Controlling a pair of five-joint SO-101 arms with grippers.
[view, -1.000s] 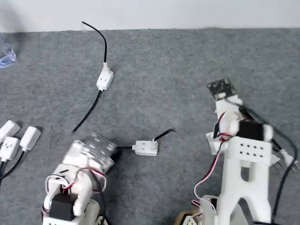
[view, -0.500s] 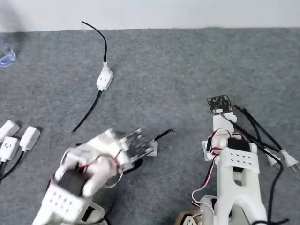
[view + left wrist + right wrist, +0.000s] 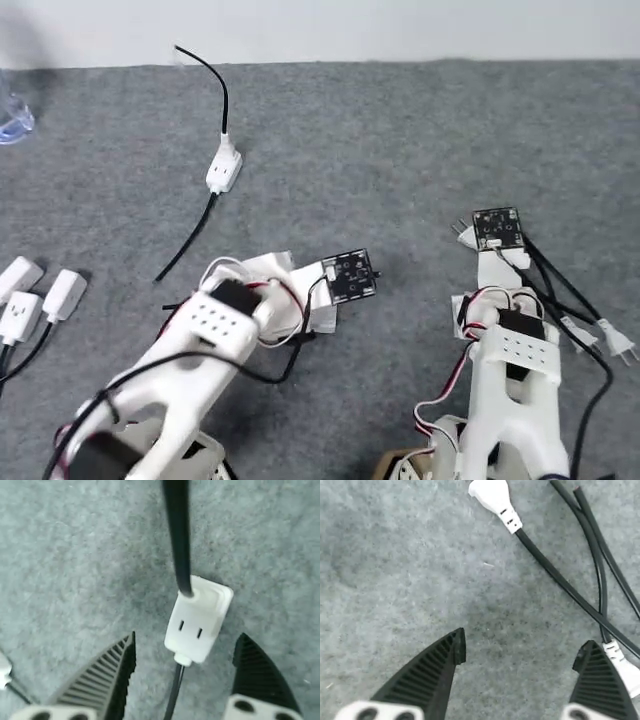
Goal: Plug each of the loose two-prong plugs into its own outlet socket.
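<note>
A white outlet socket with two slots lies on the grey carpet, with a black cord at one end. My left gripper is open just above it, one finger on each side, not touching. My right gripper is open over bare carpet. A loose white plug on a black cord lies ahead of it, and a second white plug lies beside one finger. In the high view the right arm stands between two plugs.
Farther back lies a white socket with black cords at both ends. Several white sockets sit at the left edge. A clear plastic object is at the far left. Black cables run beside the right gripper.
The left arm has swung forward and now hangs over the middle socket. The right arm has drawn back and shifted right, toward the loose plugs.
</note>
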